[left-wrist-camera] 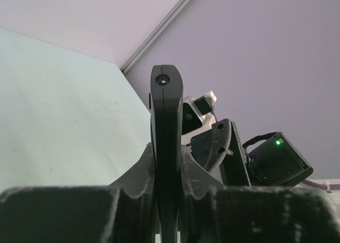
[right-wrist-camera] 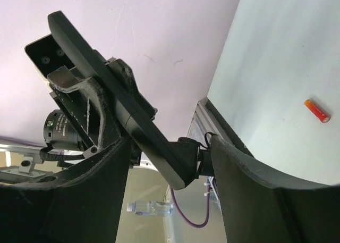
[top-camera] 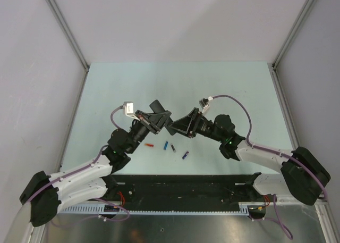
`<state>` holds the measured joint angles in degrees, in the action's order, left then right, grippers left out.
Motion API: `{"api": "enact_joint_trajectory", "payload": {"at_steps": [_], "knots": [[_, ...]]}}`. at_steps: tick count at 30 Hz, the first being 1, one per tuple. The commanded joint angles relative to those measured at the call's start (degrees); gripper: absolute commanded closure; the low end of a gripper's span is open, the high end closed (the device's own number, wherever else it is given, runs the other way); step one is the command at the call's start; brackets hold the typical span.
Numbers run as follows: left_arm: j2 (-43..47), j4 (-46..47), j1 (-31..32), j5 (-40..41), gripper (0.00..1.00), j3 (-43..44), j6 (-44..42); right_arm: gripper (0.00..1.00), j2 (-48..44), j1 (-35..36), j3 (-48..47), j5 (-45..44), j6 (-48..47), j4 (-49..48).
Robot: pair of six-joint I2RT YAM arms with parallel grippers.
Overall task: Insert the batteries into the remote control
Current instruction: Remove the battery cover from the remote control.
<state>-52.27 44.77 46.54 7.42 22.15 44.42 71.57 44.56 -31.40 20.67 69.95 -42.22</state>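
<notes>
Near the arm bases, the batteries [top-camera: 166,145] lie loose while the remote control [right-wrist-camera: 122,105] is held up farther in.
On the table [top-camera: 223,89] just beyond the bases the dark batteries sit apart and untouched, an orange cell [right-wrist-camera: 317,110] just left of them. Farther in, the left gripper [left-wrist-camera: 166,168] is clamped tight on the remote control, holding it lifted and tilted, probably to present it to the other arm. The right gripper [right-wrist-camera: 172,152] has its jaws spread around the remote's lower end without pinching it, seemingly ready to steady it or take it over.
</notes>
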Motion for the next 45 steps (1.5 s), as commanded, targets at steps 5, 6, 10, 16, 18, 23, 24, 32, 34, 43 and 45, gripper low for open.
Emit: {"api": "enact_joint_trajectory", "payload": {"at_steps": [5, 6, 10, 16, 18, 23, 24, 32, 34, 43, 45], "knots": [[0.9, 1.5, 1.2, 1.0, 1.00, -0.1, -1.7, 0.36, 2.1, 0.4, -0.3, 0.2, 2.5, -5.9], [1.0, 1.5, 1.3, 1.0, 1.00, -0.1, -1.8, 0.37, 2.3, 0.4, -0.3, 0.2, 2.5, -6.0], [1.1, 1.6, 1.4, 1.1, 1.00, 0.0, -1.9, 0.42, 2.4, 0.4, -0.3, 0.2, 2.6, -5.6], [1.9, 1.6, 1.4, 1.5, 1.00, 0.4, -2.1, 0.46, 2.3, 0.6, -0.3, 0.1, 2.1, -3.7], [1.9, 1.5, 1.4, 1.7, 1.00, 0.5, -2.2, 0.47, 2.3, 0.7, -0.4, 0.0, 1.9, -3.5], [2.3, 1.5, 1.4, 2.1, 1.00, 0.7, -2.3, 0.49, 2.0, 1.1, -0.3, 0.0, 1.6, -2.9], [2.3, 1.5, 1.4, 2.1, 1.00, 0.8, -2.3, 0.50, 1.9, 1.1, -0.3, -0.2, 1.6, -2.7], [2.7, 1.5, 1.4, 2.2, 1.00, 1.4, -2.7, 0.54, 1.3, 1.6, -0.3, -0.6, 0.6, -1.7], [2.9, 1.5, 1.4, 2.1, 1.00, 1.4, -2.7, 0.55, 1.0, 1.6, -0.2, -0.6, 0.6, -1.7], [2.1, 1.5, 1.4, 1.0, 1.00, 0.7, -1.7, 0.23, -0.4, 0.0, -0.4, -0.2, 1.1, -2.2], [1.9, 1.5, 1.4, 1.3, 1.00, 0.2, -0.7, 0.18, -2.0, -0.4, -0.6, -0.4, 0.4, -0.9]]}}
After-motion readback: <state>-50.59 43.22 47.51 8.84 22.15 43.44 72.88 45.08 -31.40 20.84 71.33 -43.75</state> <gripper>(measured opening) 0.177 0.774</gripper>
